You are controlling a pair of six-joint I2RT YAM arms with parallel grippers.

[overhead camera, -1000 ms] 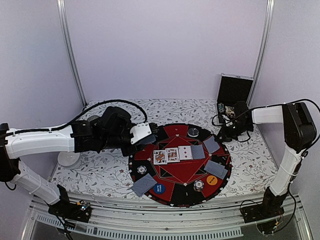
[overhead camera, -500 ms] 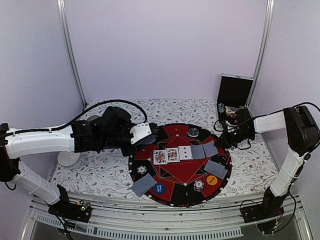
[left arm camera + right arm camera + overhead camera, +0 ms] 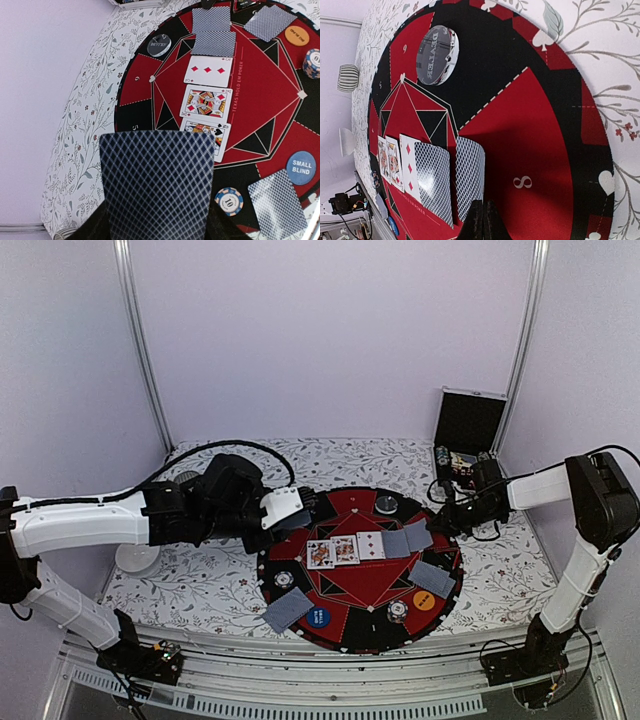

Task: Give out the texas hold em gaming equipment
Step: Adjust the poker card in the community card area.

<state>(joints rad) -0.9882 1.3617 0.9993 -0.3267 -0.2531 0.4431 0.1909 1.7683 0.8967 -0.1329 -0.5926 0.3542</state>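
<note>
My left gripper (image 3: 157, 225) is part open around a deck of playing cards (image 3: 157, 182), blue backs up, held over the left rim of the round poker mat (image 3: 365, 632). Three face-up cards (image 3: 345, 550) lie in a row at the centre, with two face-down cards (image 3: 406, 539) continuing it. My right gripper (image 3: 484, 220) is shut, its tips against the near edge of the outer face-down card (image 3: 470, 175), which bows up slightly. Other face-down cards (image 3: 287, 608) (image 3: 432, 578), striped chips (image 3: 285, 578) (image 3: 398, 610), a blue disc (image 3: 318, 617) and an orange disc (image 3: 424, 600) lie on the mat.
A silver dealer button (image 3: 386, 504) sits at the mat's far edge. An open black case (image 3: 468, 420) stands at the back right. A ribbed grey cup (image 3: 348, 77) and a white round object (image 3: 137, 558) are left of the mat. Flowered cloth covers the table.
My right gripper has moved slightly at the mat's edge, and the outer face-down card has slid in against the row. The left arm has stayed still.
</note>
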